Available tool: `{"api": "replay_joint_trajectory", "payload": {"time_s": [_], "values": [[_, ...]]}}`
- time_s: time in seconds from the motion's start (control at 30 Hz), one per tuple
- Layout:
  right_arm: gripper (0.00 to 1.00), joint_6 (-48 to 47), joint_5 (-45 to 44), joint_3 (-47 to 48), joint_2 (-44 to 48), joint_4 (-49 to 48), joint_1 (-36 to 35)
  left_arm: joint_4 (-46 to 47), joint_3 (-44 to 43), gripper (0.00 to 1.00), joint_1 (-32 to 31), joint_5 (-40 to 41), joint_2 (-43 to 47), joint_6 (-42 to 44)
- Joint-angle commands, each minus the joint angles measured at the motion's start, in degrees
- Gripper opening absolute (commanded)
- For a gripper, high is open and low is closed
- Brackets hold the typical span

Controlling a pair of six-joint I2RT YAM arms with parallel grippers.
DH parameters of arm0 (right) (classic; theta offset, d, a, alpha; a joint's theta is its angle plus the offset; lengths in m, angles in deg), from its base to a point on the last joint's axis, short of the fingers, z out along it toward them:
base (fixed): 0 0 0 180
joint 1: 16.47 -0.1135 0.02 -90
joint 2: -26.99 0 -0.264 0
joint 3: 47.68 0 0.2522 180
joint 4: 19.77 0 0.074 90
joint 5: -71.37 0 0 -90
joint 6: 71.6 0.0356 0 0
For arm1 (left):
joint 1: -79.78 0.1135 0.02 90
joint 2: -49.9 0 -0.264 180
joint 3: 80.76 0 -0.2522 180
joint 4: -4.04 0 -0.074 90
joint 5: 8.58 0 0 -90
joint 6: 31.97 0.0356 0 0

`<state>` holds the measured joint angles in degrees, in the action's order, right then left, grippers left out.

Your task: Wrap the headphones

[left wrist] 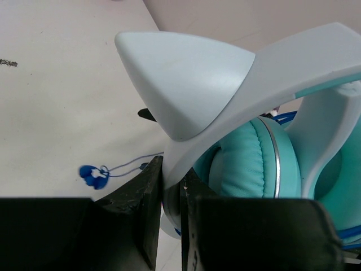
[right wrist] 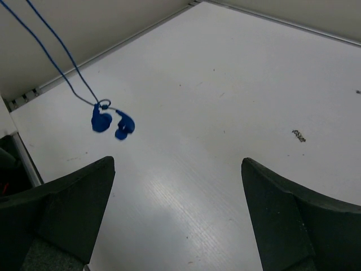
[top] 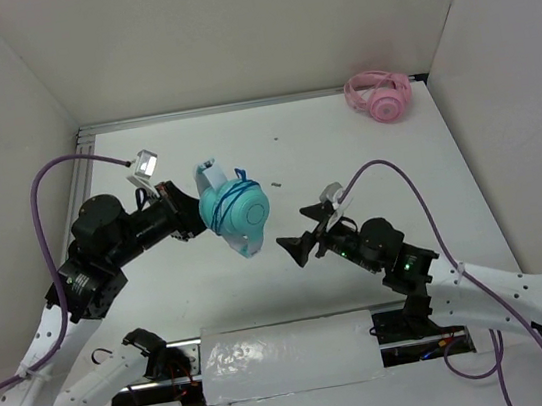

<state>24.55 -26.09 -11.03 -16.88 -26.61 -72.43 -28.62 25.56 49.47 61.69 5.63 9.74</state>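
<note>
the white table (top: 345,152) is your workspace, and the pair you want is not resting on it. your left arm reaches in from the left edge, bent at the elbow with the wrist turned toward the middle. the left gripper (left wrist: 172,186) is clamped narrow on the pale headband (left wrist: 186,79). your right arm comes in from the near right corner, forearm low, and points left. the right gripper (top: 292,245) is spread wide with nothing between its jaws, near the cups but apart from them.

the teal headphones (top: 237,211) hang in the air left of the table's centre. expect them to be light. the band is a stiff plastic arch, the cushions are soft, and the hinges may give if you squeeze. the band is the sound place to hold, so leave the left grip where it is. the pink headphones (top: 379,97) in the far right corner are not yours.

some of the thin blue cable (right wrist: 62,56) shows around a cup. the rest trails loose, limp and likely to slide through the fingers. the small blue earbuds dangle at its end, ahead of your right gripper. they are probably the easier thing to pinch.
</note>
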Motion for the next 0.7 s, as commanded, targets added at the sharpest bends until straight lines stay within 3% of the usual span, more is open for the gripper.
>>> {"api": "replay_joint_trajectory", "payload": {"time_s": [0.0, 0.2, 0.47, 0.6, 0.67], "values": [[1.0, 2.02, -4.05, 0.65, 2.56, -1.47, -0.37, 5.27, -2.57, 0.0, -0.19, -0.49, 1.56, -1.45], [1.0, 2.29, 4.73, 0.93, 2.31, -1.63, -0.64, 5.45, -2.92, 0.0, -0.11, 0.65, 0.86, -2.07], [1.0, 1.85, 4.64, 0.13, -3.3, -16.39, -1.16, 6.24, -2.57, 0.0, -0.11, 0.48, 0.68, -3.12], [1.0, 1.67, 8.85, 3.11, -8.06, -18.33, -1.16, 6.33, -2.66, 0.0, -0.19, 0.3, 0.33, -3.56], [0.94, 2.02, 8.78, 4.52, -11.57, -19.3, -1.08, 6.76, -2.57, 0.0, -0.11, -0.4, 0.41, -3.91]]}}
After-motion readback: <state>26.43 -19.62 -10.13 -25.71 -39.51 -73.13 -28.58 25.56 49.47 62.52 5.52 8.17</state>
